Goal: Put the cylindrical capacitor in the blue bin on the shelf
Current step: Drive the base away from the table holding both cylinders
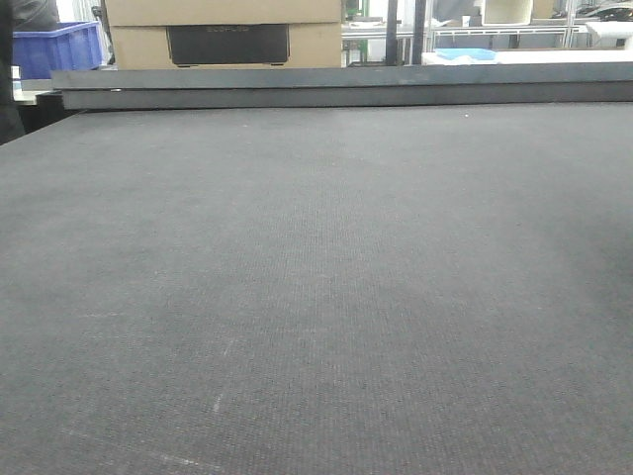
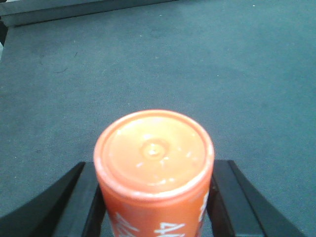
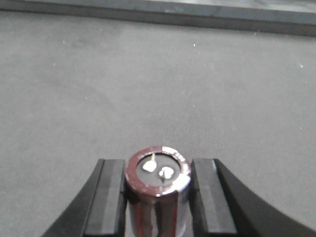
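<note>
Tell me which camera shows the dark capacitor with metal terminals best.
The right wrist view: the dark capacitor sits close, terminals facing the camera, clamped in the right tool. The front and left wrist views show none of it; the left shows an orange cylinder instead.

Grey mat tabletop [image 1: 316, 297], cardboard box [image 1: 223, 10] behind

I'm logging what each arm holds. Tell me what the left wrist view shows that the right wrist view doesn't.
Left wrist only: an orange cylinder with white print, gripped between the left fingers. Right wrist only: a dark maroon capacitor with two silver terminals on top, gripped between the right fingers. Both: the grey mat and a raised rail along its far edge.
</note>
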Controlling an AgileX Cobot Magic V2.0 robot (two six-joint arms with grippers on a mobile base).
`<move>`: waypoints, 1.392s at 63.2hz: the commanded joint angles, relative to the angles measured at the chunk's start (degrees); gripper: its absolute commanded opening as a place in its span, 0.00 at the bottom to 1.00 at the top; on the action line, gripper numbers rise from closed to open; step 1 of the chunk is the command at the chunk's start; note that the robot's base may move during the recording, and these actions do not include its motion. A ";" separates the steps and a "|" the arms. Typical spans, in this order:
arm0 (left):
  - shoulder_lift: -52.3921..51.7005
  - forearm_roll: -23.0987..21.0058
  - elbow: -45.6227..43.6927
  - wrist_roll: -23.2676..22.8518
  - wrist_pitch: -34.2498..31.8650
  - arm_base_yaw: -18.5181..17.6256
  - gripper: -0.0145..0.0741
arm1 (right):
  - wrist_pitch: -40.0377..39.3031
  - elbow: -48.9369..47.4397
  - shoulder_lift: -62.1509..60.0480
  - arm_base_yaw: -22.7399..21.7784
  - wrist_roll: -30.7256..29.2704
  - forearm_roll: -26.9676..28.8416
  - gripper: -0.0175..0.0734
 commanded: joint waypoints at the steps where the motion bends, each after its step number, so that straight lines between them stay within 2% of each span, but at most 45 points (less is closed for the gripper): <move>1: -0.23 0.15 -0.40 -0.48 -0.56 -0.15 0.04 | -2.17 -0.46 -0.44 -0.10 -0.31 -0.13 0.02; 45: -0.23 0.15 -0.40 -0.48 -0.90 -0.15 0.04 | -2.16 -0.46 -0.34 -0.10 -0.31 -0.13 0.02; 67: -0.23 0.15 -0.40 -0.48 -0.90 -0.15 0.04 | -6.31 -0.46 -0.34 -0.10 -0.31 -0.13 0.02; 88: -0.56 0.25 -0.40 -0.48 -0.91 -0.15 0.04 | -6.41 -0.46 -0.34 -0.10 -0.31 -0.13 0.02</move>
